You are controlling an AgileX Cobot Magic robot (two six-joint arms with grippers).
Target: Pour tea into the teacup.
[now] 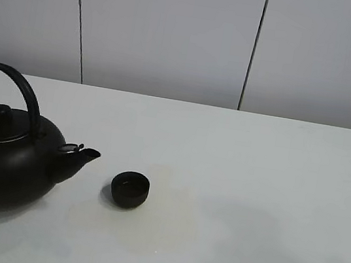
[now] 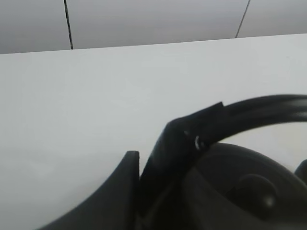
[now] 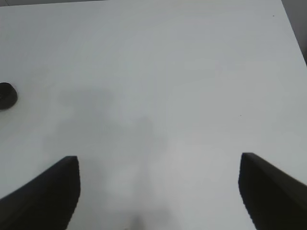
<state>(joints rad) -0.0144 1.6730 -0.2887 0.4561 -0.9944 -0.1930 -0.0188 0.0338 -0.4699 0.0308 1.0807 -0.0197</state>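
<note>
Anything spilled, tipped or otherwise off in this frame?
Nothing stands out. The kettle sits level on the table, its spout aimed at the upright teacup; no liquid shows on the surface.

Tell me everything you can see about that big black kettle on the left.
The kettle is round, squat and matte black, like cast iron or dark enamel. It has a knobbed lid, a tall arched handle and a short spout aimed at the small black teacup, which sits apart from it. It stands upright at the left of the white table. The left gripper is shut on the handle where it meets the body.
</note>
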